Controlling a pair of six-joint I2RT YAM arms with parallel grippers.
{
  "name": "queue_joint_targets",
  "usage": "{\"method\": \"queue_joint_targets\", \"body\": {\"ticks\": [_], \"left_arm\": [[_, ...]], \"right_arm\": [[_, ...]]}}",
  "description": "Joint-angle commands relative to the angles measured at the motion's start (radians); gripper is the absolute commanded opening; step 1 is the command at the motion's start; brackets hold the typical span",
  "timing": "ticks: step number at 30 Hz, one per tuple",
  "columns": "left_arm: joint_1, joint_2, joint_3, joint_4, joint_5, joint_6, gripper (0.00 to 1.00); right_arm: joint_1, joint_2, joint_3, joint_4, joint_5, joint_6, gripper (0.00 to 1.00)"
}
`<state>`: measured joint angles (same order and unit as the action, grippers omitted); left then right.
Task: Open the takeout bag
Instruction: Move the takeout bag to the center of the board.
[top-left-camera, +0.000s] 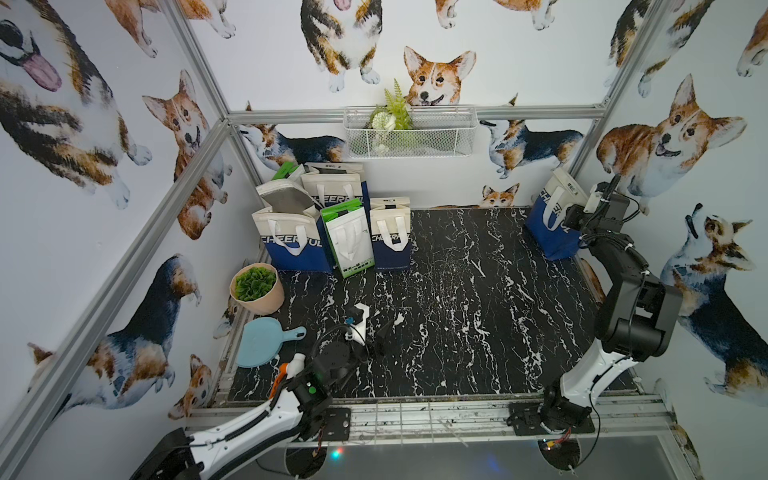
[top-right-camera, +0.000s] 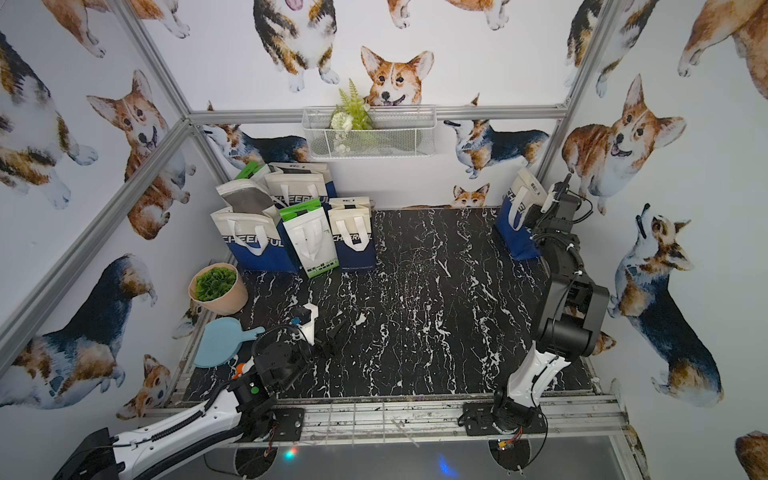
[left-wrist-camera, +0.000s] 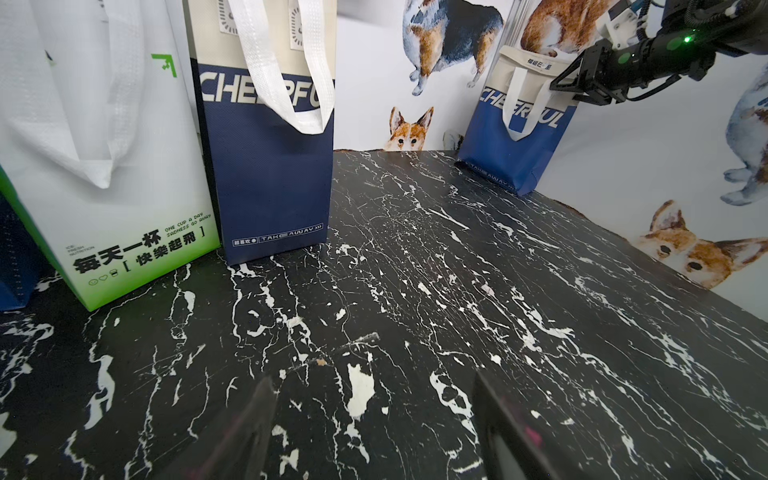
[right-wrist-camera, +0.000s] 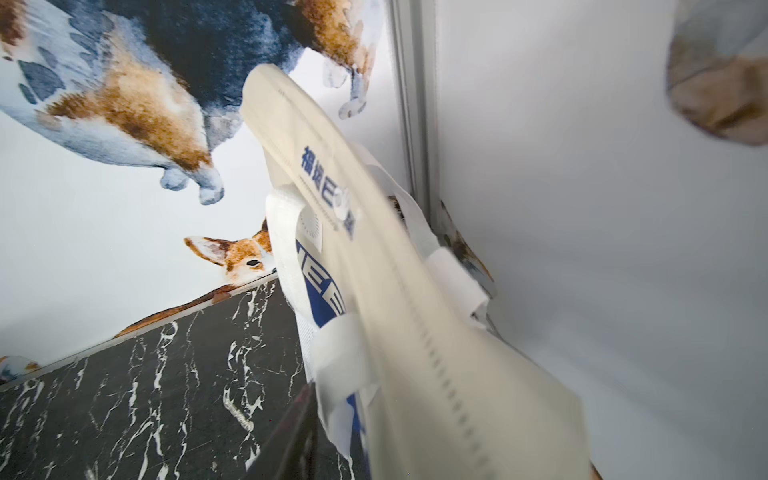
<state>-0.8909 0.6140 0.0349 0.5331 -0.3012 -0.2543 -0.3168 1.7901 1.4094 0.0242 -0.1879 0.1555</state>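
Observation:
The takeout bag (top-left-camera: 548, 226) (top-right-camera: 514, 226), blue below and cream on top with white handles, stands tilted in the far right corner against the wall. My right gripper (top-left-camera: 575, 217) (top-right-camera: 532, 216) is at the bag's top edge. In the right wrist view the bag's cream top flap (right-wrist-camera: 374, 270) fills the space between the jaws. One dark finger (right-wrist-camera: 291, 432) presses against a white handle; the other is hidden behind the flap. The left wrist view shows the same bag (left-wrist-camera: 519, 124) with that gripper (left-wrist-camera: 561, 85) on its upper corner. My left gripper (top-left-camera: 380, 332) (left-wrist-camera: 374, 399) hovers open and empty over the near-left marble.
Several other bags (top-left-camera: 291, 241) cluster at the back left, one of them white and green (top-left-camera: 349, 241). A potted plant (top-left-camera: 255, 289), a blue paddle-shaped plate (top-left-camera: 262, 340) and a spray bottle (top-left-camera: 291, 365) line the left edge. A wire basket (top-left-camera: 409, 131) hangs on the back wall.

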Motion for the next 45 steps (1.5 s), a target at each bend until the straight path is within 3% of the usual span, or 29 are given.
{"method": "queue_joint_targets", "body": {"ticks": [1, 2, 8, 15, 19, 34, 39, 45], "left_arm": [[-0.002, -0.002, 0.007, 0.025, -0.01, 0.006, 0.77], [-0.002, -0.002, 0.01, 0.025, -0.01, 0.006, 0.77], [-0.002, 0.001, 0.006, 0.033, -0.002, 0.002, 0.77], [-0.002, 0.003, 0.002, 0.044, 0.005, -0.002, 0.77], [-0.002, -0.008, -0.003, 0.043, 0.01, -0.008, 0.77], [-0.002, -0.013, -0.003, 0.059, 0.077, -0.023, 0.79], [-0.002, 0.061, 0.018, 0.103, 0.189, -0.01, 0.8], [-0.002, 0.166, 0.044, 0.176, 0.31, 0.001, 0.8]], "right_arm": [[0.0, 0.002, 0.004, 0.052, -0.135, 0.006, 0.07], [0.0, -0.002, -0.001, 0.06, -0.162, 0.009, 0.0], [0.026, -0.07, -0.07, 0.097, -0.197, 0.016, 0.0], [0.131, -0.238, -0.215, 0.103, -0.185, 0.066, 0.0], [0.214, -0.391, -0.39, 0.19, -0.237, 0.09, 0.0], [0.66, -0.932, -0.661, -0.033, -0.232, 0.059, 0.0], [0.805, -0.971, -0.74, -0.032, -0.318, 0.043, 0.0], [0.864, -0.948, -0.808, 0.011, -0.455, 0.03, 0.0]]}}
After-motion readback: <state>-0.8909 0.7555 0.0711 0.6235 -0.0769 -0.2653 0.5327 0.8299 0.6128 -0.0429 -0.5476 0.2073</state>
